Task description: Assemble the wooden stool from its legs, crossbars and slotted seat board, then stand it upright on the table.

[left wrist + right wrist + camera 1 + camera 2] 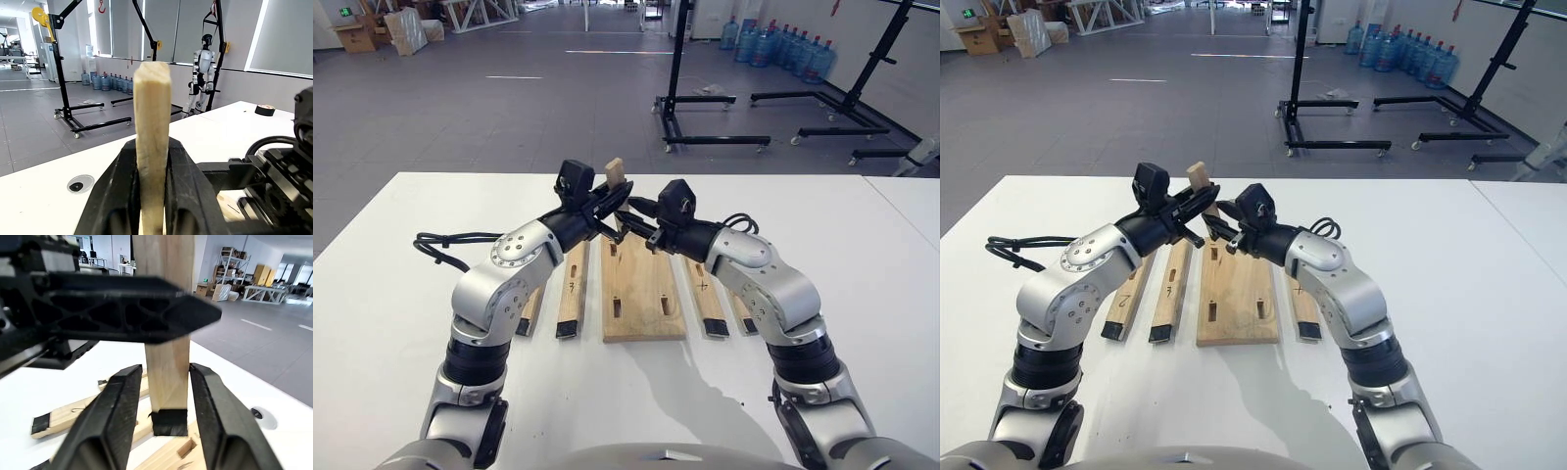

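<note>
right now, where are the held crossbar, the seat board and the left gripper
crossbar point(152, 122): left wrist view, its front face.
seat board point(641, 313): left eye view, bare middle.
left gripper point(613, 199): left eye view, between its fingertips.

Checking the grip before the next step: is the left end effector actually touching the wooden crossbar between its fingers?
Touching. The left wrist view shows both fingers of the left end effector pressed against the sides of the wooden crossbar, with no gap.

White table point(391, 323) in front of me. Slotted seat board point(643, 304) lies flat mid-table. Left pair of wooden legs point(573, 294) and right pair of wooden legs point(705, 299) flank it, roughly parallel. Black cable point(440, 245) looped on my left.
</note>
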You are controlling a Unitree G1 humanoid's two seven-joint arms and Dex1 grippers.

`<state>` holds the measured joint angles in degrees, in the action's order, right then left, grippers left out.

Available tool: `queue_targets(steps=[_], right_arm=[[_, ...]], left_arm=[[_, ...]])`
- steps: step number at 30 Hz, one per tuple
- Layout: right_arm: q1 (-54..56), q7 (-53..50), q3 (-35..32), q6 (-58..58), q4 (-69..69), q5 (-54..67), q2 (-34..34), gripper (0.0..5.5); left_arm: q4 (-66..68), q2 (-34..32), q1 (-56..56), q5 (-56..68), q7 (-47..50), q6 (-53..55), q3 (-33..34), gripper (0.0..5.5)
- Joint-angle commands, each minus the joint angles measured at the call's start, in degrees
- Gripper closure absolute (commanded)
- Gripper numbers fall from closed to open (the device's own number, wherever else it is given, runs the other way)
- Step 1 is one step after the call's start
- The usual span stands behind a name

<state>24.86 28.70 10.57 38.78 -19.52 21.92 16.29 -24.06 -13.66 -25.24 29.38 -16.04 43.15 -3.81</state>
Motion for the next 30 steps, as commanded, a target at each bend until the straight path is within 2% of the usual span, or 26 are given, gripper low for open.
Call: queue_targets(steps=[1, 6, 11, 15, 18, 21, 26, 30], right_arm=[[-1.13, -0.01, 0.03, 2.69, 0.27, 1.12, -0.46, 3.07], [-3.25, 1.35, 0.67, 0.65, 1.94, -2.59, 4.04, 2.24], [-4.03, 0.39, -5.72, -3.28, 7.87, -5.5, 8.57, 1.42], [-4.04, -4.07, -9.12, -4.77, 11.97, -6.63, 6.22, 0.67], [-4.22, -8.88, -12.29, -5.25, 13.7, -5.27, 1.34, 0.32], [-4.93, -12.0, -14.92, -5.87, 14.8, -3.92, -2.64, 0.31], [-4.75, -12.76, -15.04, -6.81, 15.42, -4.32, -3.97, 0.31], [-4.65, -13.01, -14.94, -6.61, 15.69, -4.14, -4.49, 0.31]], left_arm=[[1.53, 0.36, -0.34, -1.56, 0.61, -0.71, 0.46, 5.12], [3.54, -0.24, -0.07, -3.95, 2.11, -1.46, 2.27, 5.12], [3.39, -3.24, 2.79, -4.07, 5.73, -0.34, 13.09, 5.12], [2.34, -4.46, 9.68, -3.4, 8.24, 0.73, 21.55, 5.12], [1.86, -1.01, 13.88, 0.01, 10.14, 1.37, 26.2, 5.12], [3.12, 2.12, 16.03, 3.99, 10.28, 0.71, 29.2, 5.12], [5.28, 2.17, 15.15, 3.39, 7.95, -2.56, 25.94, 5.12], [8.18, 2.76, 14.87, 3.45, 7.28, -6.85, 26.07, 5.12]])
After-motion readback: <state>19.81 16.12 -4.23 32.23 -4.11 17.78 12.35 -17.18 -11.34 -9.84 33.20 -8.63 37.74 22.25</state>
